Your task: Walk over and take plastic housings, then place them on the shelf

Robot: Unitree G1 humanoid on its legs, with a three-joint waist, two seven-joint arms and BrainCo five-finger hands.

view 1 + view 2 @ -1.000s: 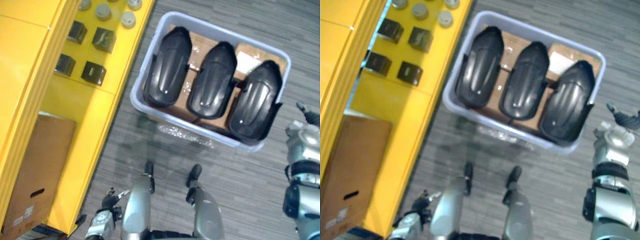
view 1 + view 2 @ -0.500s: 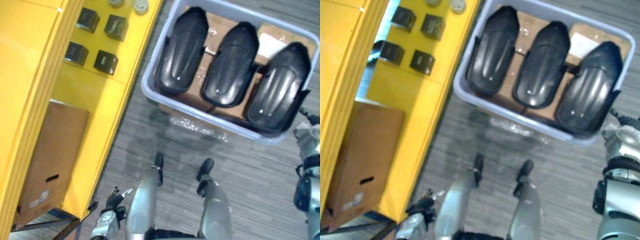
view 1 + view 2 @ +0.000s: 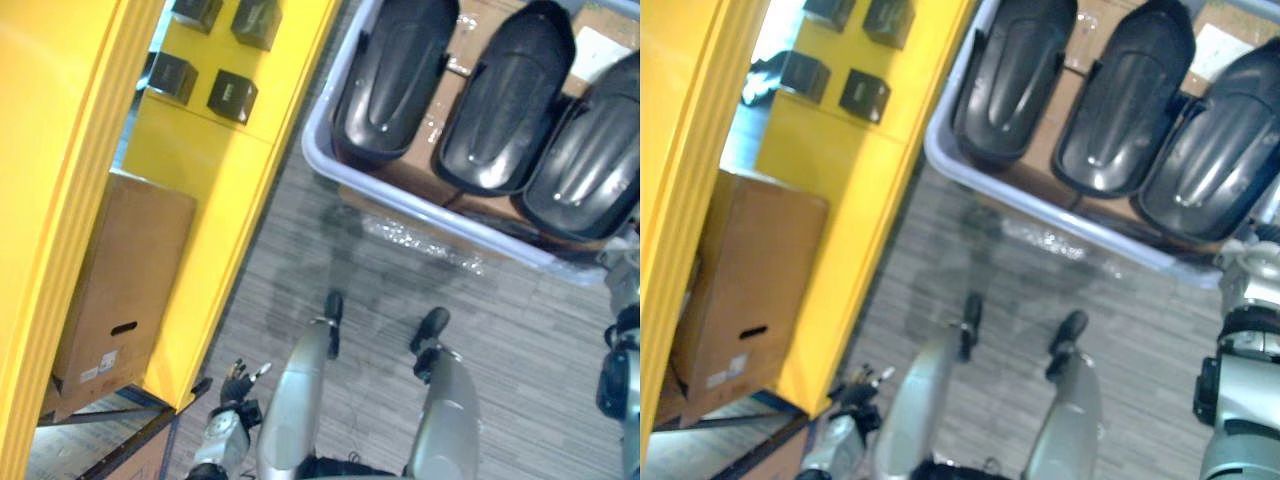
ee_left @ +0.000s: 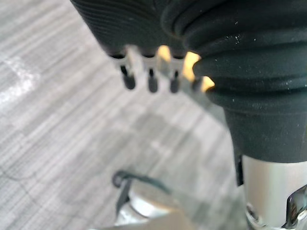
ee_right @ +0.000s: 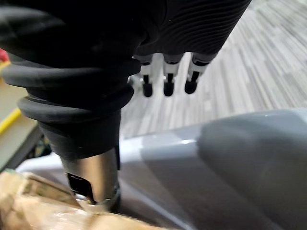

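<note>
Three glossy black plastic housings (image 3: 498,105) lie in a pale bin (image 3: 315,135) at one o'clock: likely light, rigid, slippery, best gripped by the rims. Left hand (image 4: 152,80) and right hand (image 5: 165,79) hang straight-fingered, empty

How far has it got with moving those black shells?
Done: the walk; the pale lilac plastic tub lies right before it. In hand: nothing; the left hand and right hand hang open and empty. Left: all three glossy black plastic housings sit in the tub, none on the yellow shelf.
</note>
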